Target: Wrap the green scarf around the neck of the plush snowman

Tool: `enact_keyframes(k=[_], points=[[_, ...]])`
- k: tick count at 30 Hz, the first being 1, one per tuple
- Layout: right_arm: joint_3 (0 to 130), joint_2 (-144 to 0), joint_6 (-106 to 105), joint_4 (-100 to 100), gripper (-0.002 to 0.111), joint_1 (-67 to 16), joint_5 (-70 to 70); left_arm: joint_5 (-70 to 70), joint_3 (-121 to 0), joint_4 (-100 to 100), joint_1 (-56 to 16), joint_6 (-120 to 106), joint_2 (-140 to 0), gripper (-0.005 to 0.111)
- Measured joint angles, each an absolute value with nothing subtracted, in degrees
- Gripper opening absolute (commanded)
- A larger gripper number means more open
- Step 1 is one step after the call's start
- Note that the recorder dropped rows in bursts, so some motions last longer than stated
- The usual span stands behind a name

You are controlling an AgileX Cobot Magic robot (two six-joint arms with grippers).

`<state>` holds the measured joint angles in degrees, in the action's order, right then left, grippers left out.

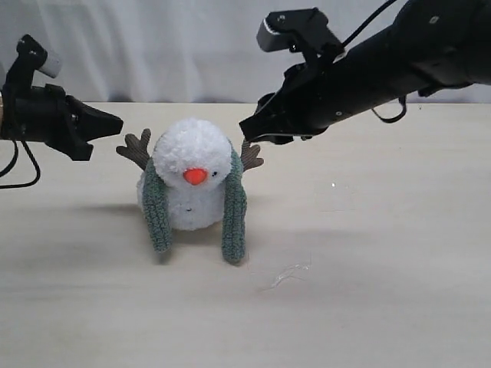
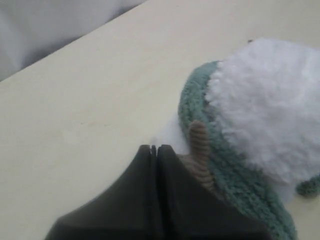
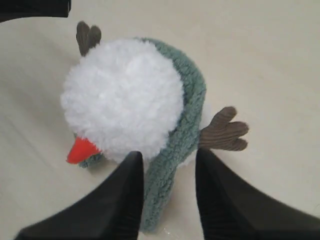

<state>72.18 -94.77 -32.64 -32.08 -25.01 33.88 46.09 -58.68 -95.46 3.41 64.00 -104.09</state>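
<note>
The left jaws are pressed fully together on nothing, their tip just beside one brown branch-like arm of the small fluffy white plush snowman. The right jaws stand parted and empty, hovering close by the snowman's head on its other side. The long grey-green ribbed knit scarf lies round the back of the neck, both ends hanging down the front to the pale worktop, uncrossed.

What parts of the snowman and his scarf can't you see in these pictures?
Neck: every view, buried under the snowman's fluffy head and the scarf.
Buttons: both wrist views, the head covers them.
Scarf's ends: left wrist view, cut off by the picture edge.
Does the open right tool touch the scarf? No.
</note>
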Motion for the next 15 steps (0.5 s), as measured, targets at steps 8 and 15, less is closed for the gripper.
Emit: enact_keyframes(k=[8,15], points=[[70.0,-86.4,-31.0,-27.2,0.004,-25.0,28.6,31.0,-51.8,-86.6,3.4,64.1,-93.3,0.0],[59.7,-74.5,-30.8,-26.7,0.004,-25.0,15.3,21.5,-45.4,-74.9,3.4,59.5,-82.4,0.0]])
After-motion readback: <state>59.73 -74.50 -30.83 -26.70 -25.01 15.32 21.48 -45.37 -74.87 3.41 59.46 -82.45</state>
